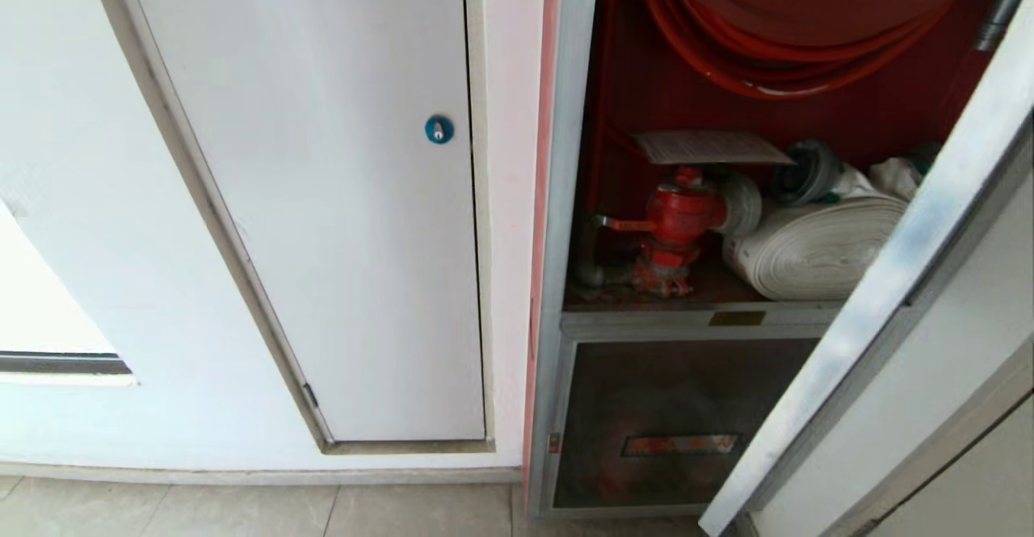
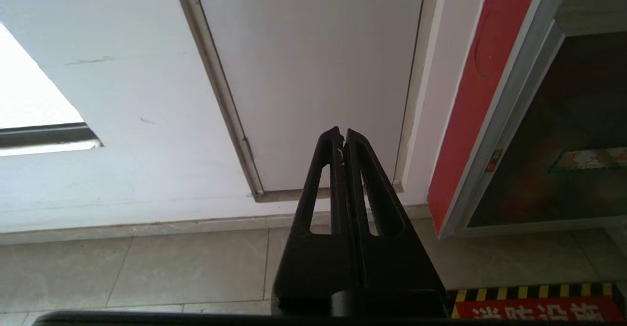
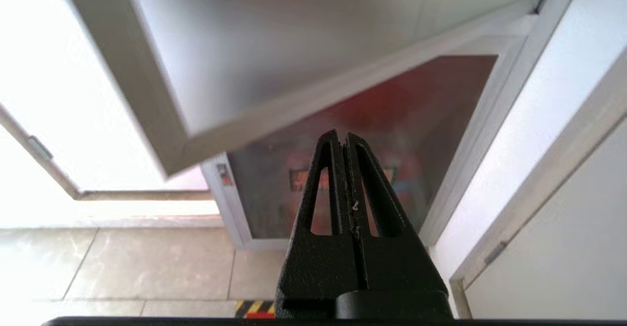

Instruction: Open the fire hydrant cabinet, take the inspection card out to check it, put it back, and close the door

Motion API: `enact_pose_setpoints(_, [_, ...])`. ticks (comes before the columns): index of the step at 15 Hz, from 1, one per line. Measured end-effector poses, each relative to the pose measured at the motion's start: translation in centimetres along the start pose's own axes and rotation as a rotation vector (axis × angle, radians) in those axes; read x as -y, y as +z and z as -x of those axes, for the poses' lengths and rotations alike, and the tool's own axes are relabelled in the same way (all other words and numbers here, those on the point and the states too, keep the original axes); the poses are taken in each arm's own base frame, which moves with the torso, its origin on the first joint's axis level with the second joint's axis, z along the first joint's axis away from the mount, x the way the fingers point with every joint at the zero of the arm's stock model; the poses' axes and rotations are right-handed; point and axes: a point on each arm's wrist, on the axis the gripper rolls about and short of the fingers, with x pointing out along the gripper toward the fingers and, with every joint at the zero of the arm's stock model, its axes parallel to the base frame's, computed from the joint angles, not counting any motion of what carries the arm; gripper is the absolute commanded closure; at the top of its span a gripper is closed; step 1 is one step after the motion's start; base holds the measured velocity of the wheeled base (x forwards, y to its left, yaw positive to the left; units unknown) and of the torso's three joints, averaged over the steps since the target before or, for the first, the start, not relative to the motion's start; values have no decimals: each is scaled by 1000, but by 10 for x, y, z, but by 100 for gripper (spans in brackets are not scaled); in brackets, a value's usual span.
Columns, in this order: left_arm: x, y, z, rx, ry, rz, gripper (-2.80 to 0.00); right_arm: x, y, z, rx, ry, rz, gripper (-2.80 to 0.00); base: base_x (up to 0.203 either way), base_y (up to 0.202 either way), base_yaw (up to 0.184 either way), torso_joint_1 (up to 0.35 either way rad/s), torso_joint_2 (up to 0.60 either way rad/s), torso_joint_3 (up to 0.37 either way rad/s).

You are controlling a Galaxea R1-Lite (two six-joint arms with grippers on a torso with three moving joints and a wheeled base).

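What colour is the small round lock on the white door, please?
Blue, with a silvery centre; the small round lock on the white door shows best in the head view.

White wall (image 1: pixel 73 157) holds a white door (image 1: pixel 323 198) with blue round lock (image 1: pixel 439 129); beige tiled floor (image 1: pixel 242 513) below; bright window (image 1: pixel 40 303) at left

1 valve (image 1: pixel 677 216), 1 hose roll (image 1: pixel 816 250), 2 hands (image 2: pixel 343 137) (image 3: pixel 343 139), prob.
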Motion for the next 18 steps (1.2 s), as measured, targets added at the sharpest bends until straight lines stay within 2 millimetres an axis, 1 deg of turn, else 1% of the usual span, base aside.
enact_pose_setpoints(15, [0,0,0,0,0,2,0,0,0,0,0,0,0,0,-197,0,2,3,1,2])
enact_pose_setpoints(17, [0,0,0,0,0,2,0,0,0,0,0,0,0,0,-125,0,1,-5,-5,2])
enact_pose_setpoints(18, [0,0,0,0,0,1,0,0,0,0,0,0,0,0,0,0,0,0,0,0])
